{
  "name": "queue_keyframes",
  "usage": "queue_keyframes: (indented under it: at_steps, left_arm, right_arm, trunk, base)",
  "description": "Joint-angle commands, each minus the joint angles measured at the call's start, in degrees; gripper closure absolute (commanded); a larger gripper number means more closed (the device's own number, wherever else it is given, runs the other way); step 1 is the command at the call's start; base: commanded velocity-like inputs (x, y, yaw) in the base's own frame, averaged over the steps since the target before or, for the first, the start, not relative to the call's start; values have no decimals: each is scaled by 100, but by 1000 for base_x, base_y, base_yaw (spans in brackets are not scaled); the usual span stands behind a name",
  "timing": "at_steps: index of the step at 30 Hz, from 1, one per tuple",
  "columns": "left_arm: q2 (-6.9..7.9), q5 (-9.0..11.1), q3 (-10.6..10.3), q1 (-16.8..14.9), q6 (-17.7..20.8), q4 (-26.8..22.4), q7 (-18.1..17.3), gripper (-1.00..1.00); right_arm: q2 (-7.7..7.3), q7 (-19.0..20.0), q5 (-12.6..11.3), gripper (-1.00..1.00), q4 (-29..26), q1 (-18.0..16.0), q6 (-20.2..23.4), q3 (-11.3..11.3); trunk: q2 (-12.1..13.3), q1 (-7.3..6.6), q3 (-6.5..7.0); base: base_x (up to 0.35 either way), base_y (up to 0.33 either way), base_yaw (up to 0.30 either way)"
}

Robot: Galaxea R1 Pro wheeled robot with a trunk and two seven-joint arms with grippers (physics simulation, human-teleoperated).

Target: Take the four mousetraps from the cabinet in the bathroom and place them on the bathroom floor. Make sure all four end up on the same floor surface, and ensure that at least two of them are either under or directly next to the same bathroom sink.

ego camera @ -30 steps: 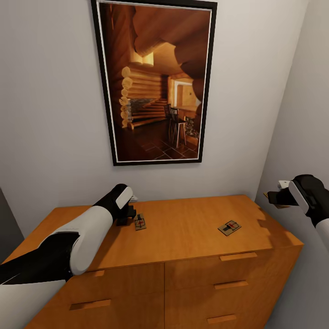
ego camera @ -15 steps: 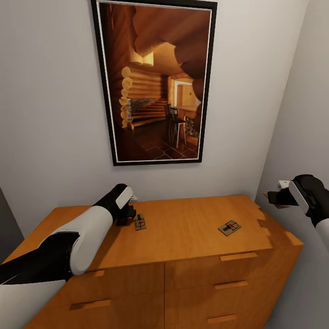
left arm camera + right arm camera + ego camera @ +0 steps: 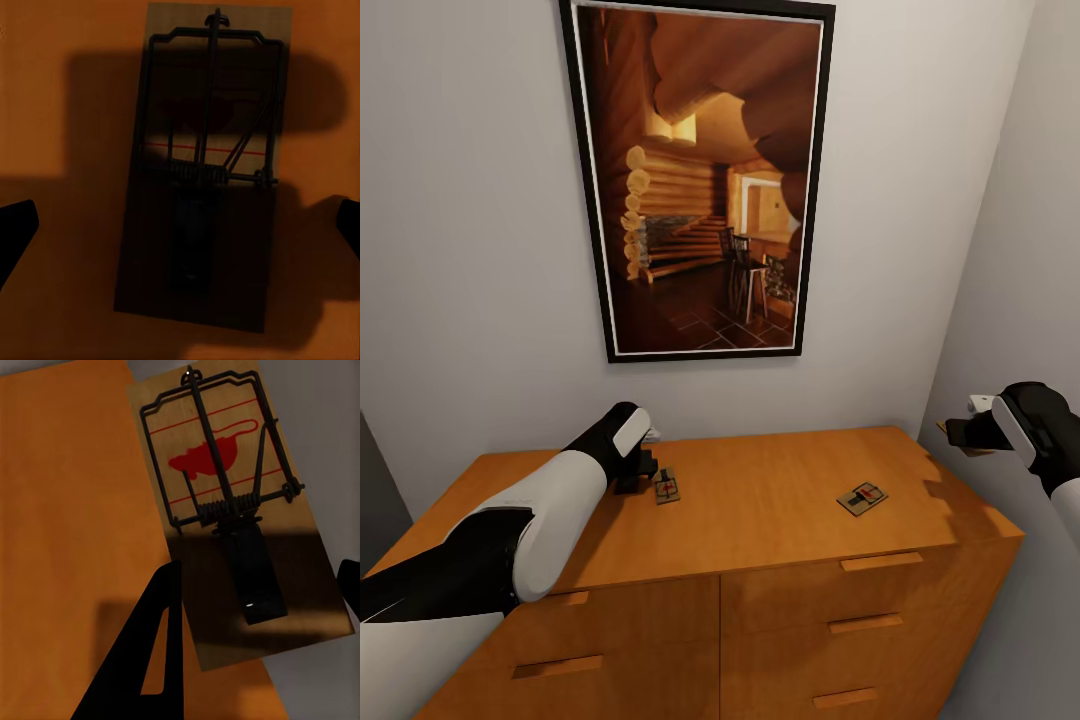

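Two mousetraps lie flat on the orange-brown cabinet top: one mousetrap at the back left, another mousetrap toward the right. My left gripper hangs just over the left one. In the left wrist view that mousetrap lies in shadow between the wide-apart fingers of the open left gripper. My right gripper is out past the cabinet's right end, in the air. In the right wrist view the right gripper is shut on a third mousetrap with a red mouse print.
A tall framed picture of a log-cabin interior hangs on the white wall behind the cabinet. A second wall closes the right side, leaving a narrow gap beside the cabinet. Drawer fronts with bar handles face me.
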Motion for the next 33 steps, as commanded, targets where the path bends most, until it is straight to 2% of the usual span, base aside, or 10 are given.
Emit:
queue_keyframes:
  at_steps: [1,33]
  left_arm:
    - [-3,-88,13,1,62,344,53,-100]
    - [-2,-106,15,1,62,424,58,-100]
  right_arm:
    - [-8,30,14,100,-3,-6,18,26]
    - [-8,30,17,100,-3,-6,18,26]
  trunk:
    - [-3,1,-9]
    - [-3,1,-9]
  base:
    - [0,0,0]
    - [-19,0,0]
